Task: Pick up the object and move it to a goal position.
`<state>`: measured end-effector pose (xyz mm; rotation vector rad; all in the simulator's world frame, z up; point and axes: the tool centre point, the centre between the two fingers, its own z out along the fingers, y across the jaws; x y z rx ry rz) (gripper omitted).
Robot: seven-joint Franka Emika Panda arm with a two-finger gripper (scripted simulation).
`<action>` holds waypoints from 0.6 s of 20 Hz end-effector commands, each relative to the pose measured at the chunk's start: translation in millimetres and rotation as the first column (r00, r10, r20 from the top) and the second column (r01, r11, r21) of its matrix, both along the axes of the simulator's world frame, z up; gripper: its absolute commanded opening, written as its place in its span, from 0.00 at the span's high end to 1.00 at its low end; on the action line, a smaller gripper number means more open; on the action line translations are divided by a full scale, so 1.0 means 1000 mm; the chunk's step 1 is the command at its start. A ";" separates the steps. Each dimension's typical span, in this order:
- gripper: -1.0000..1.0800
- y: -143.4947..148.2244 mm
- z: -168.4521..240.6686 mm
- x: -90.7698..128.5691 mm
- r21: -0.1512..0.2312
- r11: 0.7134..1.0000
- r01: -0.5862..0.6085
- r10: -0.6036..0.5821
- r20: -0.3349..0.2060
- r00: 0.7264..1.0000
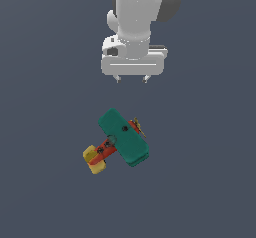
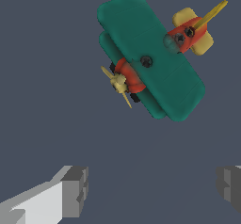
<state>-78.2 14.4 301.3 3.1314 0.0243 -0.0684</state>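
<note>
Looking down through the exterior view, I see the toy biplane (image 1: 122,137) lying on the dark grey surface (image 1: 45,182), roughly central and a little toward the lower part of the picture. Its teal-green upper wing (image 1: 123,136) faces up and runs on a diagonal. The red body crosses under it, with the yellow tail (image 1: 95,160) pointing toward the exterior view's lower left and the yellow propeller (image 1: 138,126) toward the upper right.

My tool (image 1: 132,79) hangs above the plane, well apart from it and touching nothing. Its fingers are spread wide and hold nothing (the two small tips show at either end of the white hand body). The white arm (image 1: 142,4) rises out of the top of the frame.

On the wrist view the biplane (image 2: 150,60) fills the far part of the picture, wings stacked, the propeller (image 2: 117,84) on the near side of them and the tail (image 2: 195,30) beyond. One grey finger (image 2: 74,190) and its partner (image 2: 230,188) stand at opposite edges, bare surface between them.
</note>
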 end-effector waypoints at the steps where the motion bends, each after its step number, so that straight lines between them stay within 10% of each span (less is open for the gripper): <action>1: 0.38 0.000 0.000 0.000 0.000 1.000 0.000 0.000 0.000 1.000; 12: 0.38 -0.001 0.020 0.005 -0.012 1.000 0.001 0.000 0.037 0.999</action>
